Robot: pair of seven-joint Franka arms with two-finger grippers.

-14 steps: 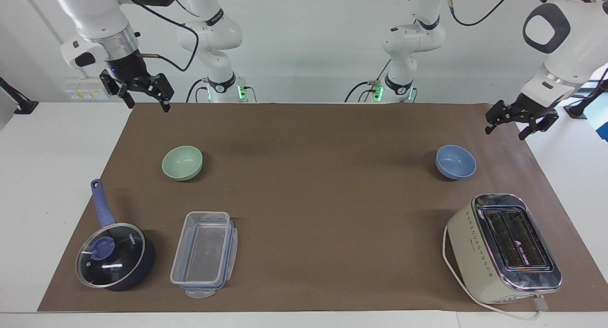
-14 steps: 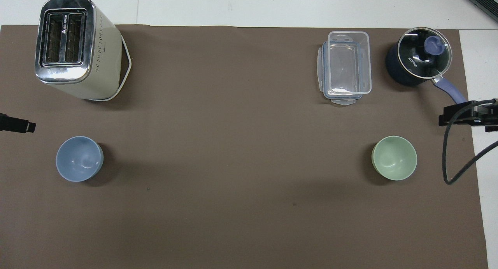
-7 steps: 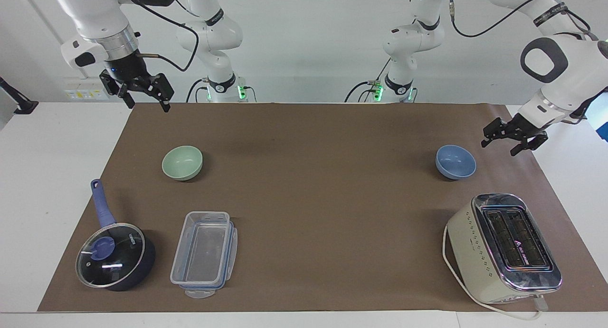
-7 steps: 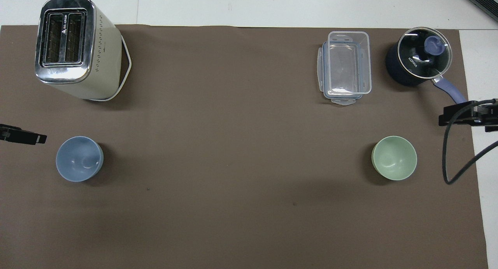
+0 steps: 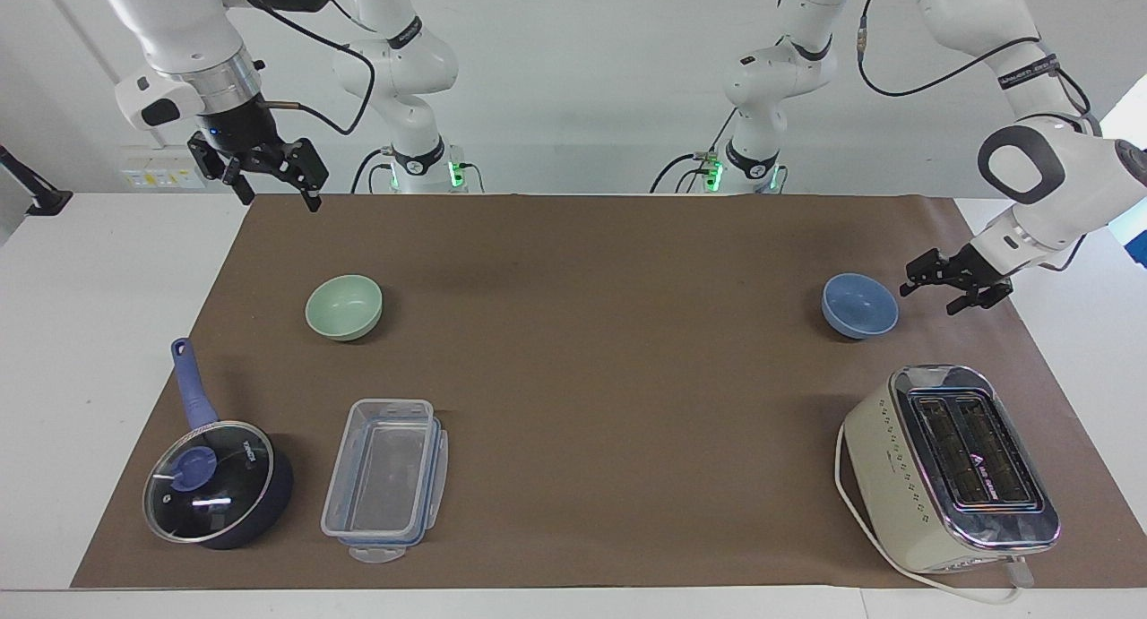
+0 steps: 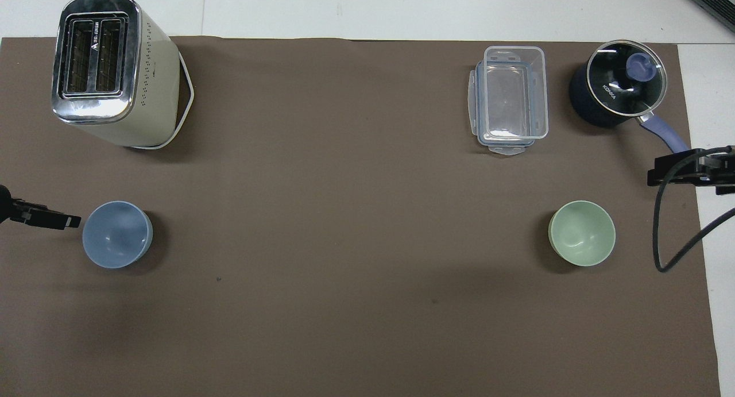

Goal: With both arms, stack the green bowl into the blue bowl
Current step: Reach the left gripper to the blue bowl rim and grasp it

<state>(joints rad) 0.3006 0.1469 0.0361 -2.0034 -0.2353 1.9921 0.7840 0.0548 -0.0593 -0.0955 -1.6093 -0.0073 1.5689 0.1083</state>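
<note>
The pale green bowl (image 5: 344, 307) (image 6: 581, 232) stands upright on the brown mat toward the right arm's end of the table. The light blue bowl (image 5: 860, 305) (image 6: 118, 234) stands upright toward the left arm's end. My left gripper (image 5: 928, 297) (image 6: 69, 220) is open and low over the mat, right beside the blue bowl's rim, its tips pointing at the bowl. It holds nothing. My right gripper (image 5: 280, 200) (image 6: 673, 174) hangs open and empty high over the mat's edge, and the right arm waits.
A cream toaster (image 5: 954, 467) (image 6: 112, 69) stands farther from the robots than the blue bowl. A clear plastic container (image 5: 385, 476) (image 6: 511, 98) and a dark blue lidded saucepan (image 5: 215, 485) (image 6: 617, 89) lie farther out than the green bowl.
My left gripper has come down and moved in toward the blue bowl. The right arm and both bowls have not moved.
</note>
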